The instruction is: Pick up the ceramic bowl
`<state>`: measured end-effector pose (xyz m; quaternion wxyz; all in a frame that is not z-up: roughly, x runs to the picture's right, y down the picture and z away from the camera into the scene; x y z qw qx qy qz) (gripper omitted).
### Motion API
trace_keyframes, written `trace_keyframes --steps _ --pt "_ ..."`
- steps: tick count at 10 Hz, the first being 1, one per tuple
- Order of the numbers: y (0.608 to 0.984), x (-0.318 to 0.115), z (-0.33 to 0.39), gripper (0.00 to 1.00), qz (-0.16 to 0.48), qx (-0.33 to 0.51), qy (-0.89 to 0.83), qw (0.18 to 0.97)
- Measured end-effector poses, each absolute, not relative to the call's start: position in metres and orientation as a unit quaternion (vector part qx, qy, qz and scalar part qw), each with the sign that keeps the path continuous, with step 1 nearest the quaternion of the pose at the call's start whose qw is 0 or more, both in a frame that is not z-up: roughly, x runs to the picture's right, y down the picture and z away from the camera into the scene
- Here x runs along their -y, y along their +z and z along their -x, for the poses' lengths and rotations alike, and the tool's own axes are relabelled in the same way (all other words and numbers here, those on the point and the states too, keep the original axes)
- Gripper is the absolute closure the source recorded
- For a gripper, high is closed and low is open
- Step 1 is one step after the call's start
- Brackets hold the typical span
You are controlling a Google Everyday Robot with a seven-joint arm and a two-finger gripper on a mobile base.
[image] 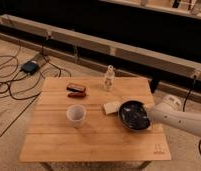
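White, your arm (180, 119) stretches in low across the table edge; the gripper (150, 116) meets the ceramic bowl's (132, 115) rim, grip unreadable.

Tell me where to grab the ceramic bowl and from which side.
Grip the ceramic bowl by the rim beside the gripper, at its right in view, coming from that side: it sits upright, shallow and open, and a pale flat object crowds its left edge.

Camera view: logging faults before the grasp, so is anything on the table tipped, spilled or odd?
Nothing stands out. The paper cup and small bottle stand upright, the ceramic bowl sits flat on the table, and the gripper is at the bowl's rim.
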<state>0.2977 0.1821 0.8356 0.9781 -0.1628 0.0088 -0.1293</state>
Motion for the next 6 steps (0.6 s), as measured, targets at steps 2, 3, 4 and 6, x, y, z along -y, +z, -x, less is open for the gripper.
trace_keyframes --steps 2,3,4,6 --pt "0.8390 -0.1876 -0.2954 0.20 0.165 -0.007 -0.131 0.978" --pt "0.8412 -0.1882 -0.2937 0.20 0.165 -0.005 -0.132 0.977" --pt "0.8433 -0.1874 -0.2921 0.23 0.164 -0.004 -0.133 0.978" --pt "0.8473 -0.1848 -0.2914 0.40 0.160 -0.001 -0.130 0.979"
